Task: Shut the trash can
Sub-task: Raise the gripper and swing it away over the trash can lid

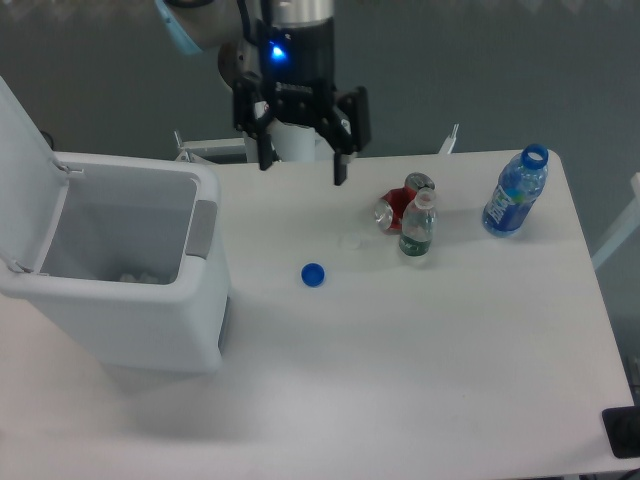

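Camera view: gripper (301, 172) hangs wide open, holding nothing. Lid (20, 135) stands up, so I'd push it down from behind, gently.

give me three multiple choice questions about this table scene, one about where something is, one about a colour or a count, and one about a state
1. Where does the loose blue cap lie?
A. inside the trash can
B. on the table between the trash can and the bottles
C. on the blue bottle

2. How many upright bottles stand on the table?
A. one
B. two
C. four

3. What state is the trash can in?
A. lid up, open
B. lid shut
C. tipped over

Answers:
1. B: the cap lies on bare table right of the can.
2. B: a blue bottle and a small clear bottle, beside a crushed red can.
3. A: the lid stands raised and the inside shows; the gripper hangs open, apart from it.
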